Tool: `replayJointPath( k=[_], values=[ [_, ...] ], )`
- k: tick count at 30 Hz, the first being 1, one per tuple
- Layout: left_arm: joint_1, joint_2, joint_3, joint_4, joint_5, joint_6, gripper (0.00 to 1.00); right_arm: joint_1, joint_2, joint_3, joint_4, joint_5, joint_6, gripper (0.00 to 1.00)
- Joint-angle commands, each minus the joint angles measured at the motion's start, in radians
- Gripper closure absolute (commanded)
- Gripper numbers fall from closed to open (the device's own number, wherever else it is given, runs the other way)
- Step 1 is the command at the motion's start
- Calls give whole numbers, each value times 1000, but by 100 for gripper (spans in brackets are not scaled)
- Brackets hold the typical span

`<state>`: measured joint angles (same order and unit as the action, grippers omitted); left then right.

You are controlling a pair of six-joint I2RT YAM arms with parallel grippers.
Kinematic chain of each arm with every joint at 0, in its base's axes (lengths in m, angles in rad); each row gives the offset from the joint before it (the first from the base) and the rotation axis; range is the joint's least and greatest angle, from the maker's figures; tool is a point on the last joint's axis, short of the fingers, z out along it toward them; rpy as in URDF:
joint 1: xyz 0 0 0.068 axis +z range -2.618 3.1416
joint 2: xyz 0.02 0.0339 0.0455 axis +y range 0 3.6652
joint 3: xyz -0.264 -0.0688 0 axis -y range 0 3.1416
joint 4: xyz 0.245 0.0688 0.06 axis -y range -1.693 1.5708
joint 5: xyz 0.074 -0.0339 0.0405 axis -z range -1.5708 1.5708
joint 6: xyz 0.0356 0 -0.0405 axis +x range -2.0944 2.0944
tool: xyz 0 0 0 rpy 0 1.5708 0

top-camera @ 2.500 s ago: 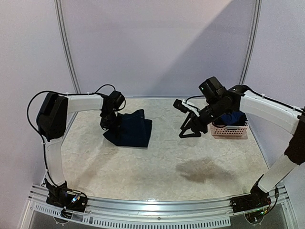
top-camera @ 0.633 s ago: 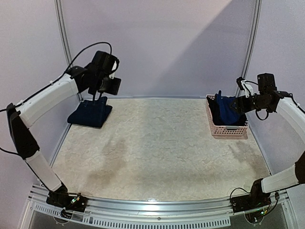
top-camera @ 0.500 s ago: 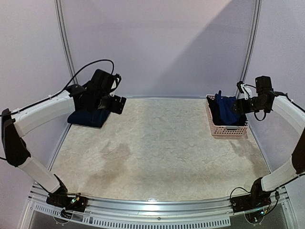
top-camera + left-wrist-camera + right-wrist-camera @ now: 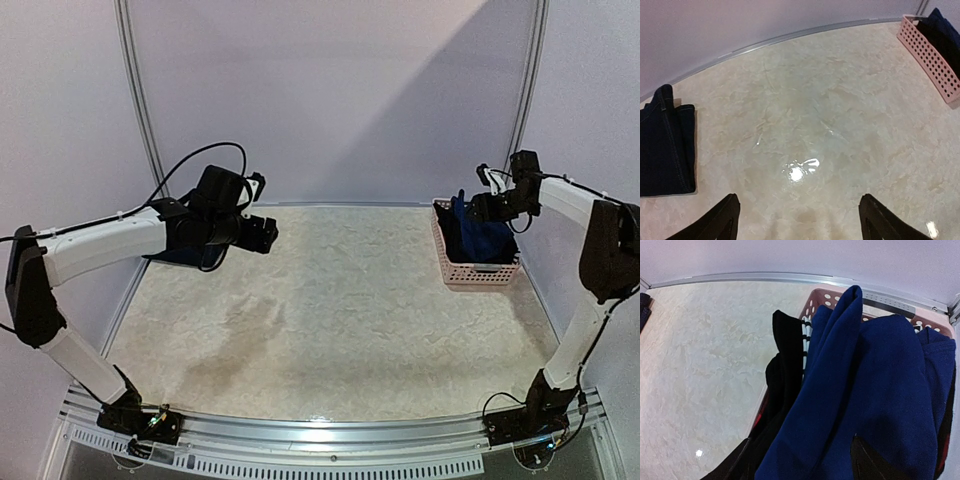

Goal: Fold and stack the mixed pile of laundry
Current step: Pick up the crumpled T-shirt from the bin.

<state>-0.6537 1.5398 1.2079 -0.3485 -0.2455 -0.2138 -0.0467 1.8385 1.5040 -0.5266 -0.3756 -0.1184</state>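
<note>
Surface: pale, marbled; pink basket, far right corner, holds the unfolded pile; navy garment pressed against black-and-white striped piece, likely tangled, so one grab may lift both or drag the light basket along; denim piece, folded, far left; right fingers wide, empty, above the pile; left fingers wide, empty, left of centre.

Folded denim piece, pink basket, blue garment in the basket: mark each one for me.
folded denim piece [image 4: 660, 150], left wrist view, on its top face beside the stitched seam.
pink basket [image 4: 927, 57], left wrist view, on its perforated side wall.
blue garment [image 4: 880, 390], right wrist view, on its broad middle.
</note>
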Motion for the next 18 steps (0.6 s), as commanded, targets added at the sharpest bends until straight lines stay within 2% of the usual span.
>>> replayJointPath(
  k=[1,6,11,14,18],
  values=[
    [6,27,33,10,142,8,20,-1,116,105,-31,-44,27,38],
    [6,33,45,1,156,22,26,0,191,149,-11,-51,60,48],
    [12,41,56,-6,162,30,29,-1,208,145,2,-51,73,75],
    [20,48,63,-12,182,18,30,-1,192,129,9,-59,66,87],
    [28,60,74,-18,219,4,30,-1,135,105,18,-62,63,86]
  ],
)
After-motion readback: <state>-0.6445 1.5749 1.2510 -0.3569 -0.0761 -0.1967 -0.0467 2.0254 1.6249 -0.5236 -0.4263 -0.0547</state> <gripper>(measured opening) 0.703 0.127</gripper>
